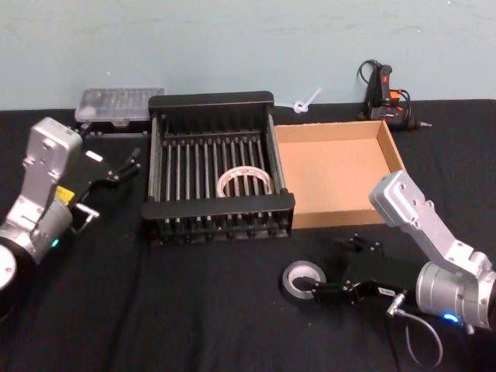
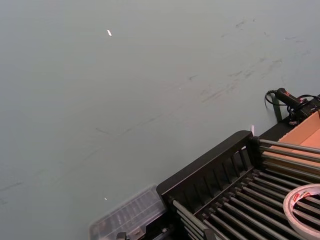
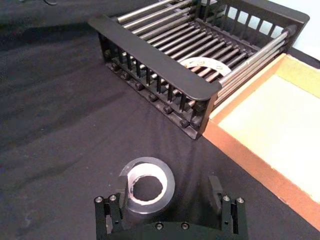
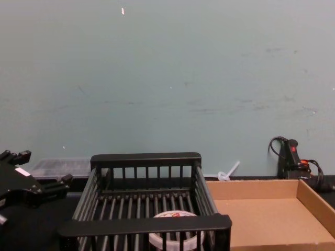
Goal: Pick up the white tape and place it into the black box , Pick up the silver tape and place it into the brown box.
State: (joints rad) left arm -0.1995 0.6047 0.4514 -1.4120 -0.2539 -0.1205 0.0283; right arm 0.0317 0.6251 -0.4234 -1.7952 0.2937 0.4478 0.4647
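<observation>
A desk [image 1: 116, 310] covered in black cloth stands against a pale blue-green wall. Near its middle sits the black box [image 1: 218, 213], a slatted crate with a thick rim, and touching its right side is the brown box [image 1: 335, 174], a shallow cardboard tray with nothing lying in it. The white tape [image 1: 245, 181] lies flat on the bars inside the black box, toward the near right corner; from the chest view it shows just behind the crate's front rim [image 4: 175, 236].

The right arm reaches in from the lower right, and the right gripper [image 1: 316, 292] rests low over the cloth in front of the two boxes. Its fingers are apart — in the right wrist view one stands on either side of the silver tape [image 3: 146, 185], which lies flat on the cloth with its hollow centre facing up. The near finger looks close against the roll's rim; whether it touches cannot be told.

The left arm is held off to the left of the black box, with the left gripper [image 1: 126, 167] raised clear of the desk and its fingers apart, holding nothing.

Behind, along the wall, lie a clear plastic case [image 1: 118, 105] and a black tool with a cord [image 1: 385, 97].
</observation>
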